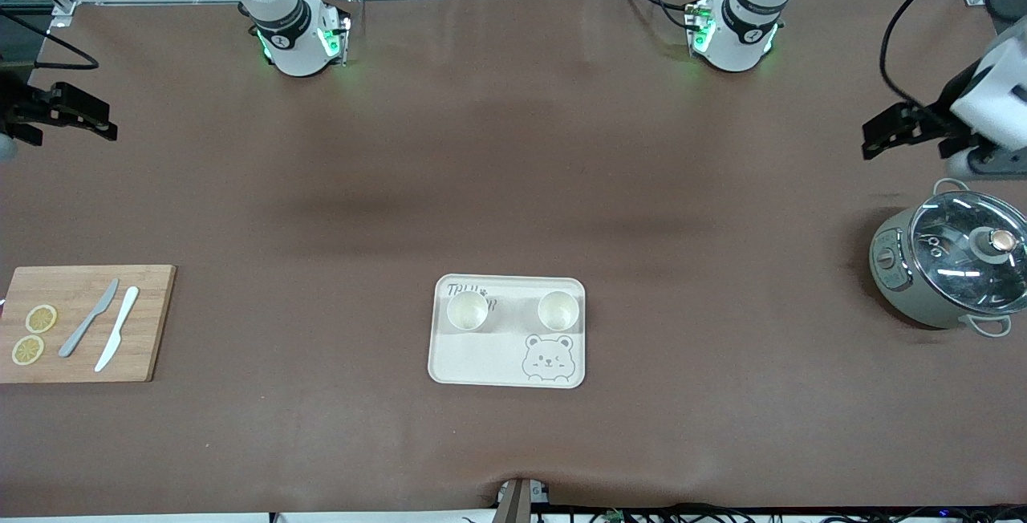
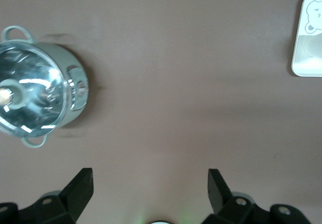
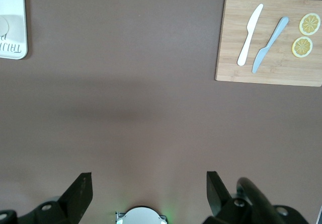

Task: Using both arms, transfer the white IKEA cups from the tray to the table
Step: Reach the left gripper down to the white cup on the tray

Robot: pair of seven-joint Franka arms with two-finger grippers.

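Two white IKEA cups stand upright on the cream bear tray point(image 1: 481, 362) near the table's middle: one cup point(image 1: 468, 310) toward the right arm's end, the other cup point(image 1: 558, 310) toward the left arm's end. My left gripper point(image 1: 882, 136) hangs open and empty in the air at the left arm's end of the table, above bare table beside the pot; in the left wrist view point(image 2: 150, 179) its jaws stand wide apart. My right gripper point(image 1: 76, 115) hangs open and empty at the right arm's end; its jaws are wide apart in the right wrist view point(image 3: 149, 181).
A grey-green pot with glass lid point(image 1: 951, 266) stands at the left arm's end. A wooden cutting board point(image 1: 152, 322) with two knives point(image 1: 90, 318) and two lemon slices point(image 1: 40, 318) lies at the right arm's end. The tray's edge shows in both wrist views.
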